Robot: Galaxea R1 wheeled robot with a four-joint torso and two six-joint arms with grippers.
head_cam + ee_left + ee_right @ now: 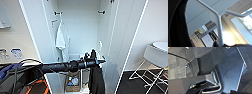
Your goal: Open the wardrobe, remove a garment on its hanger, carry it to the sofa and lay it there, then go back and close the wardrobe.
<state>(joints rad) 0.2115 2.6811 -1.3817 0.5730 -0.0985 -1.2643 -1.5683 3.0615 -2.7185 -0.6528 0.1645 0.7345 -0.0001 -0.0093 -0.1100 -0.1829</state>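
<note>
The wardrobe (pixel 80 27) stands open, both white doors swung outward. In front of its opening my left arm reaches in from the left, and my left gripper (pixel 99 60) is shut on the white hanger (pixel 100 46), whose hook curves up just above it. The black garment (pixel 96 80) hangs from that hanger below the gripper, free of the wardrobe's hooks. In the left wrist view the hanger's neck and shoulders (pixel 219 25) show very close, with black cloth (pixel 176 25) beside them. A white T-shirt (pixel 61 40) still hangs inside on the left.
The right door (pixel 125 37) stands open beside my gripper, the left door (pixel 35 30) on the other side. A small box (pixel 73 84) with items sits on the wardrobe floor. A white seat on thin metal legs (pixel 156 56) stands at the right. Cables and orange parts lie lower left.
</note>
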